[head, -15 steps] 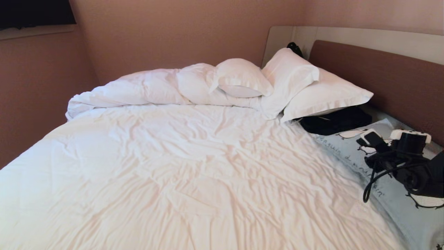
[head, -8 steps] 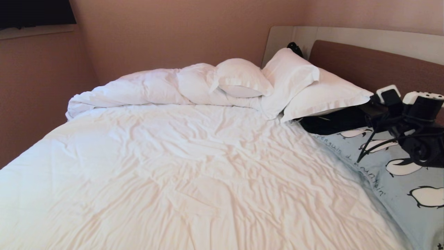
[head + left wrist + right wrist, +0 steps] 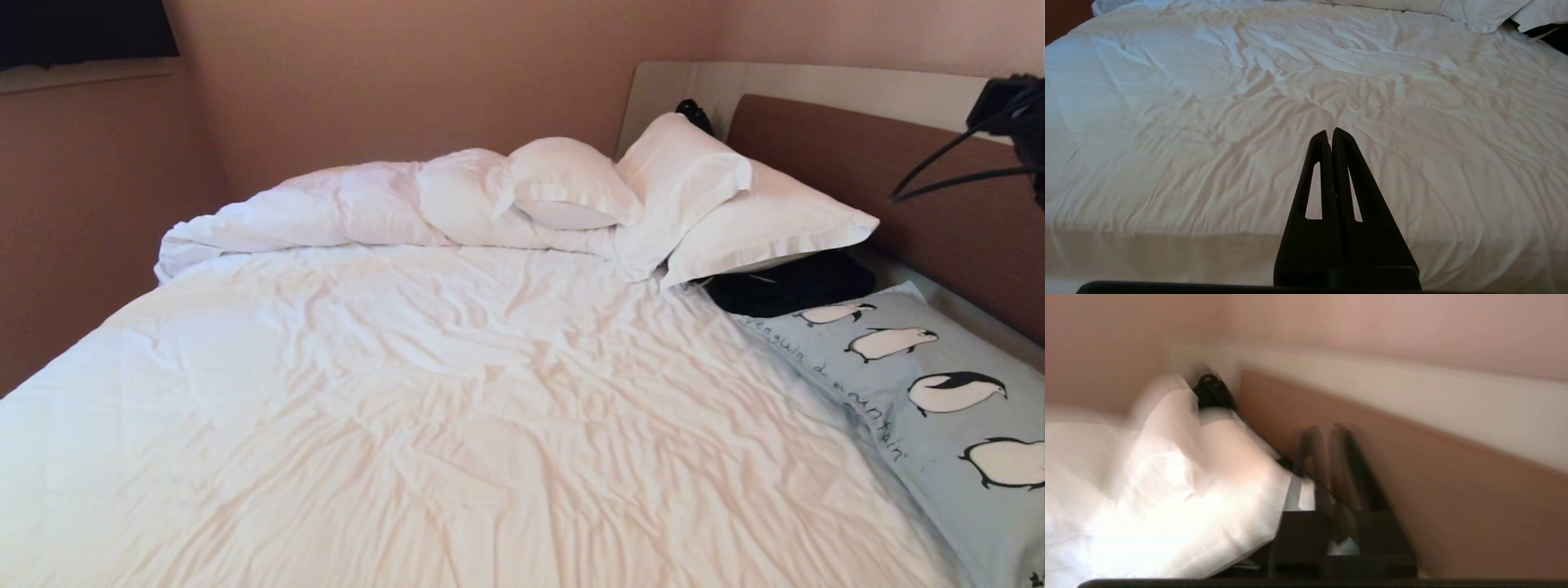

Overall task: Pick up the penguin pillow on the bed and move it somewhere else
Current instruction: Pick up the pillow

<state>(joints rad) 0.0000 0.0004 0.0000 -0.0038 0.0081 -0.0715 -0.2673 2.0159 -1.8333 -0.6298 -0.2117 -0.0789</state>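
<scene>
The penguin pillow, light blue with black-and-white penguins and dark script, lies flat along the right side of the bed, below the headboard. Nothing holds it. My right arm shows only at the head view's top right edge, high above the pillow with its cable hanging. In the right wrist view my right gripper points at the brown headboard, fingers together and empty. My left gripper is shut and empty, parked over the bed's near edge.
Plain white pillows and a bunched duvet lie along the bed's far side. A black clothing bundle sits between the pillows and the penguin pillow. The brown headboard bounds the right side. Wrinkled white sheet covers the middle.
My right arm has risen from just over the penguin pillow to the top right edge of the head view. Its open jaws have shut on nothing. The pillow has stayed put.
</scene>
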